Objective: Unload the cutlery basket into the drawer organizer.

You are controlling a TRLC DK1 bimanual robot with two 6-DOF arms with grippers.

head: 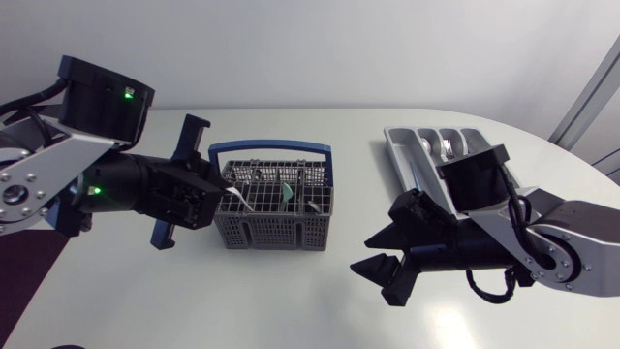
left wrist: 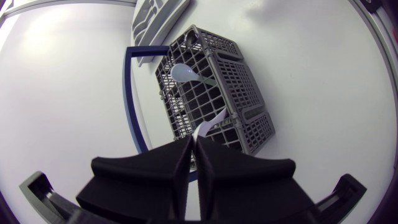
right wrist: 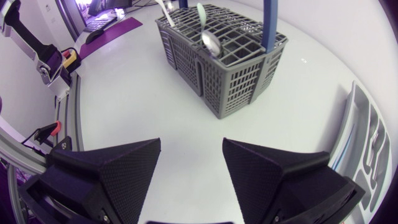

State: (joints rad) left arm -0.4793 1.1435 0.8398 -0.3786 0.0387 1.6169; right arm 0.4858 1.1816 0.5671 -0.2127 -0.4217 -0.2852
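Note:
The grey cutlery basket (head: 276, 218) with a blue handle (head: 271, 147) stands mid-table. My left gripper (head: 221, 199) is at the basket's left rim, shut on the flat white handle of a utensil (left wrist: 205, 126) that runs down into the basket. A pale green piece (head: 289, 192) also sticks out of the basket. A metal spoon (right wrist: 211, 42) shows in the right wrist view. The grey drawer organizer (head: 407, 145) lies at the back right. My right gripper (head: 373, 254) hovers open and empty over the table, right of the basket.
My right arm partly covers the organizer's (right wrist: 367, 137) near end. Bare white table (head: 291, 301) lies in front of the basket and between it and my right gripper (right wrist: 189, 146). The table's rounded edge runs along the right side.

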